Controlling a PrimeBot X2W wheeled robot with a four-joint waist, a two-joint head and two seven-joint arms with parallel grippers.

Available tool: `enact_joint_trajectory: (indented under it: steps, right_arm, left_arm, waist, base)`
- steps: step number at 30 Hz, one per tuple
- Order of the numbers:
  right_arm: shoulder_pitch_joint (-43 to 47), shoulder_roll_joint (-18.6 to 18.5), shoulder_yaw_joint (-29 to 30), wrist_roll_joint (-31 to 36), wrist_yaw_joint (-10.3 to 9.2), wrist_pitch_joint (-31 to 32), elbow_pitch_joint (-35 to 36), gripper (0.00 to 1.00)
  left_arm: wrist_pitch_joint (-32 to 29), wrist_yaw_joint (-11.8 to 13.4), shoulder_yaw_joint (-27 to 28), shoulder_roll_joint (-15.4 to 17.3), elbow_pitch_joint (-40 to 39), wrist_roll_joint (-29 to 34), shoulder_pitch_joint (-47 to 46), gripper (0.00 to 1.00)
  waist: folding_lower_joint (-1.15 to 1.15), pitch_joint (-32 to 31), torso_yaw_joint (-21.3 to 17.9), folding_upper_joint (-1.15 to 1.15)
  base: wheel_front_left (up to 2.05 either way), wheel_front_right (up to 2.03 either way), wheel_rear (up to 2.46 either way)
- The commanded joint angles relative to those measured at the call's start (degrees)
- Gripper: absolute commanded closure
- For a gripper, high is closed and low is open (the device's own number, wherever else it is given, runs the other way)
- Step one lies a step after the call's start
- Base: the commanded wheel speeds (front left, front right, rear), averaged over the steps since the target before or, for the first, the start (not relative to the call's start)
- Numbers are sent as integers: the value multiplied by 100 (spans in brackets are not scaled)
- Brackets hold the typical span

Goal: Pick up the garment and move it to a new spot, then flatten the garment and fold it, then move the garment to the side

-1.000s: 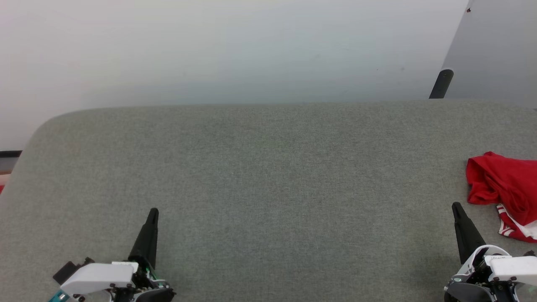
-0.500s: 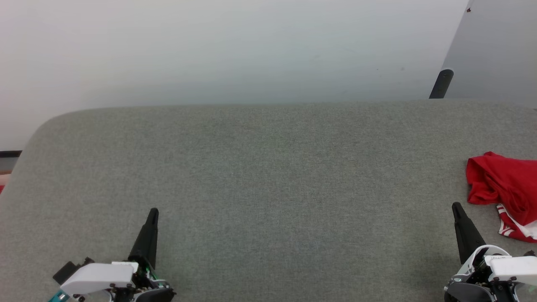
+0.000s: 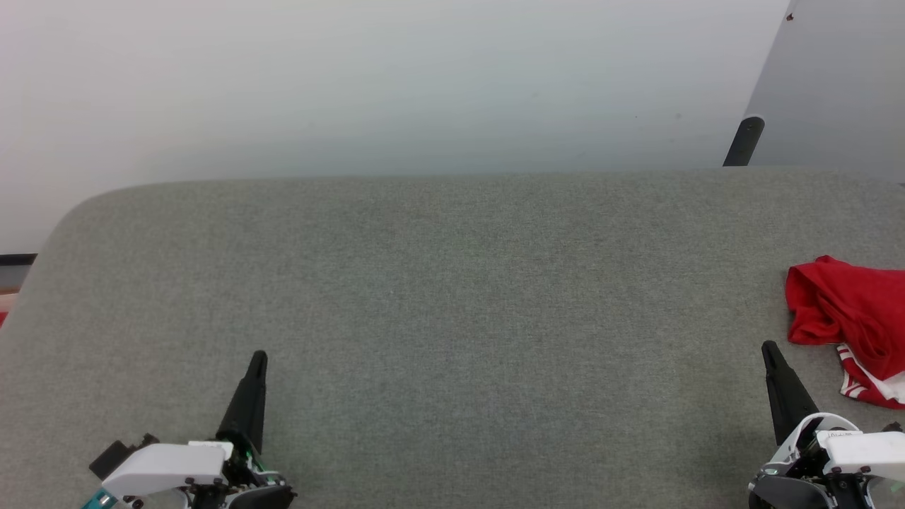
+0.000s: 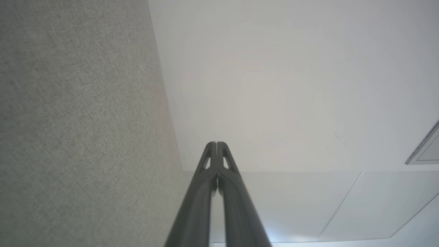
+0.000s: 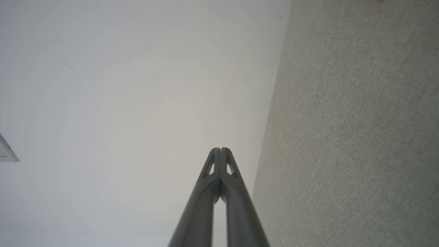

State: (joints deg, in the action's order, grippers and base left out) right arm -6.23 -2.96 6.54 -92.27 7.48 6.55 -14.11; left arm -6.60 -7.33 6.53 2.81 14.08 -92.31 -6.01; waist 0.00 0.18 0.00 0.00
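1. Shirt (image 3: 848, 311): bunched red heap, striped cuff poking out, just right of and a bit beyond R gripper (image 3: 769, 350) tip, not touching. Part of it is cut off by the frame edge.
2. Not flat or neatly folded as far as seen. Fits a shirt awaiting pickup, or a loose fold set aside. Hidden part leaves it open.
3. R gripper: fingers pressed together, holding nothing. L gripper (image 3: 257, 357): same, well left of shirt.
4. Any grab: R is nearest. Spread fingers before reaching, pinch a raised ridge, lift clear of grey top (image 3: 452, 297) so cloth doesn't drag.
5. Wide bare top betw. grippers gives room to flatten.
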Motion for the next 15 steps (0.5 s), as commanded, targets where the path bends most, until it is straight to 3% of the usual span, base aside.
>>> enact_joint_trajectory:
  steps: [1,15]
  right_arm:
    - [-13,17,-3,-28,2,0,-2,100]
    - [-13,17,-3,-28,2,0,-2,100]
  left_arm:
    - [-7,-33,12,-1,3,-19,-58,100]
    - [-7,-33,11,-1,3,-20,-58,100]
  waist:
    - [0,0,0,0]
    - [0,0,0,0]
  base:
    - [0,0,0]
    - [0,0,0]
